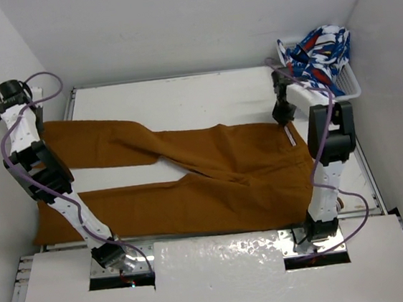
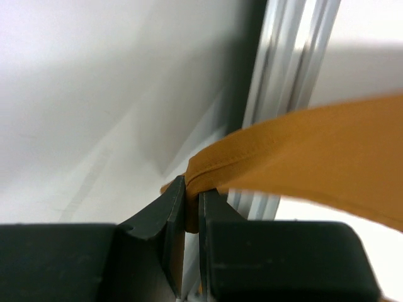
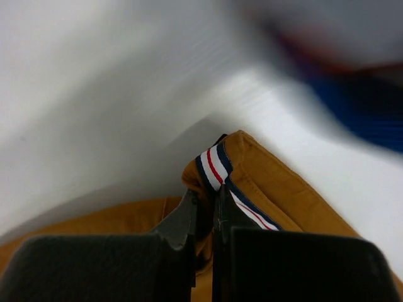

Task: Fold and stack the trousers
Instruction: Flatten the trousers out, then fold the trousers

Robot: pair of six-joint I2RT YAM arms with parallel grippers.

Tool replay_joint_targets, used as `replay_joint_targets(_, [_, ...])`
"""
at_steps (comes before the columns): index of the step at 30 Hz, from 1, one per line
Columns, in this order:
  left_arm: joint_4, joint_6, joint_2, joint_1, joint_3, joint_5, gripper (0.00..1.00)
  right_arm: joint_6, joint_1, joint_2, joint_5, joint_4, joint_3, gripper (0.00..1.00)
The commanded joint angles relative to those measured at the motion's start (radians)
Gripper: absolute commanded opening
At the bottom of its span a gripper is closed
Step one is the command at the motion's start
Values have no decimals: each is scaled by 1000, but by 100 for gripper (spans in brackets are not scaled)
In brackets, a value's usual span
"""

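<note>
The mustard-brown trousers [image 1: 210, 164] lie spread across the white table, legs to the left and waist to the right. My left gripper [image 1: 39, 126] is at the far left, shut on the hem of the far leg. In the left wrist view the hem [image 2: 315, 151] is pinched between my left gripper's [image 2: 191, 194] jaws and lifted off the surface. My right gripper [image 1: 284, 117] is shut on the far corner of the waistband. In the right wrist view the striped inner edge [image 3: 214, 167] folds up just past my right gripper [image 3: 206, 201].
A white basket [image 1: 352, 90] holding blue-white-red patterned clothes [image 1: 317, 49] stands at the back right. White walls close in on the left, back and right. An aluminium frame rail [image 2: 296, 63] runs along the table's left edge. The near trouser leg [image 1: 47, 225] reaches that edge.
</note>
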Motion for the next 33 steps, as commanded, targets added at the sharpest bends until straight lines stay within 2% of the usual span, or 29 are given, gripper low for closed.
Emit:
replay_joint_targets(1, [43,-41,15,-7,150,67,0,-41,-81,-200,123,27,28,0])
replay_joint_targets(6, [93,-39,95,-88,331,76,0,-80,-176,-305,209,103,4,0])
replay_joint_targets(10, [153,-70,149,-135,477,94,0,-78,-262,-371,192,194,-25,0])
replay_joint_targets(15, [317,-102,125,-168,439,108,0,-121,-317,-382,186,240,8,0])
replay_joint_targets(20, [357,-102,152,-184,529,116,0,-123,-388,-377,148,258,70,0])
replay_joint_targets(23, [409,-102,143,-184,532,137,0,-123,-398,-350,80,254,94,0])
replay_joint_targets(26, [373,-62,91,-182,453,235,0,-89,-395,-372,2,263,13,0])
replay_joint_targets(27, [379,-50,26,-179,401,254,0,-85,-394,-392,-36,278,-34,0])
replay_joint_targets(28, [393,-39,-18,-172,265,258,0,-78,-392,-444,-43,297,-139,0])
replay_joint_targets(29, [406,-36,-57,-150,196,264,0,-78,-391,-472,-50,344,-192,0])
replay_joint_targets(31, [397,-30,-157,-97,71,291,0,-90,-391,-568,-55,410,-346,0])
replay_joint_targets(33, [329,-27,-222,-55,23,326,0,-106,-392,-639,-75,461,-439,0])
